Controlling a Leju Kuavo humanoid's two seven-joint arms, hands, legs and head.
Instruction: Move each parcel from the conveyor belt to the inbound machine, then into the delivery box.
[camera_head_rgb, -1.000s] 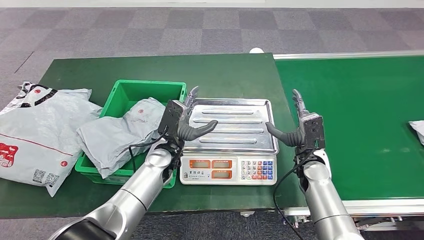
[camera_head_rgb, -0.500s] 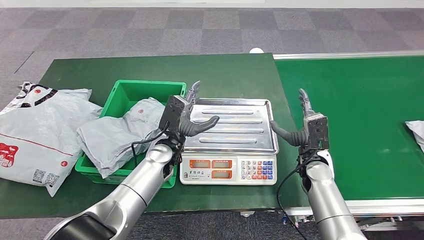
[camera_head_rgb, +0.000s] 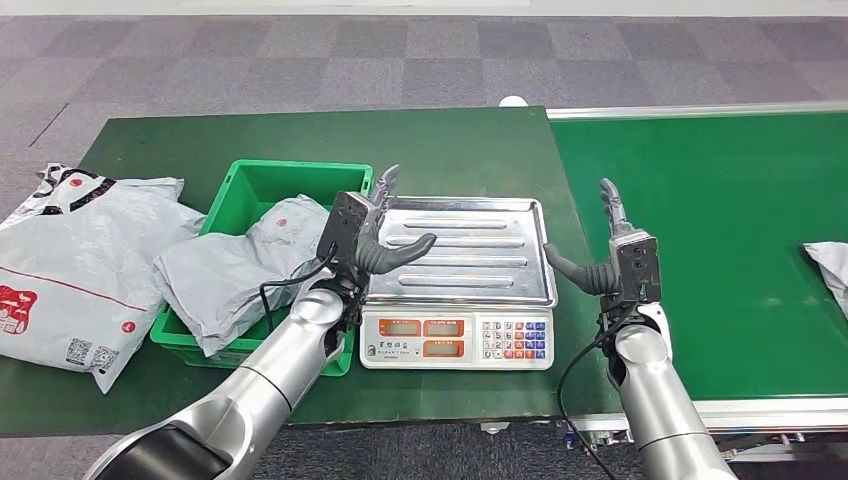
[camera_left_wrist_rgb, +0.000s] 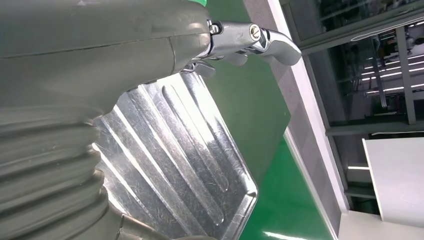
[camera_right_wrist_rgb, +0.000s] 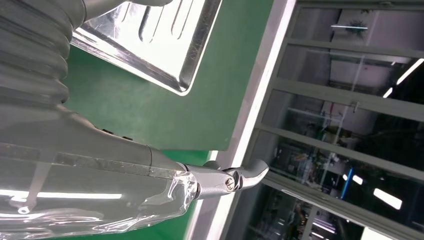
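Observation:
A grey parcel (camera_head_rgb: 829, 272) lies on the green conveyor belt (camera_head_rgb: 720, 220) at the far right edge. The inbound machine is a scale (camera_head_rgb: 457, 283) with a bare steel pan (camera_left_wrist_rgb: 185, 165). My left hand (camera_head_rgb: 368, 238) is open at the pan's left rim, thumb reaching over it. My right hand (camera_head_rgb: 610, 255) is open just right of the pan, above the belt's near-left part, thumb pointing at the pan (camera_right_wrist_rgb: 150, 40). The green delivery box (camera_head_rgb: 262, 190) left of the scale holds a grey parcel (camera_head_rgb: 240, 270) that hangs over its front rim.
Large grey mailer bags (camera_head_rgb: 75, 260) lie on the green table (camera_head_rgb: 450, 140) left of the box. The scale's display and keypad (camera_head_rgb: 455, 341) face me. A metal rail (camera_head_rgb: 700, 108) borders the belt's far side. Beyond is carpeted floor.
The parcel on the belt has come further into view from the right. My right hand has shifted slightly right; my left hand has barely moved.

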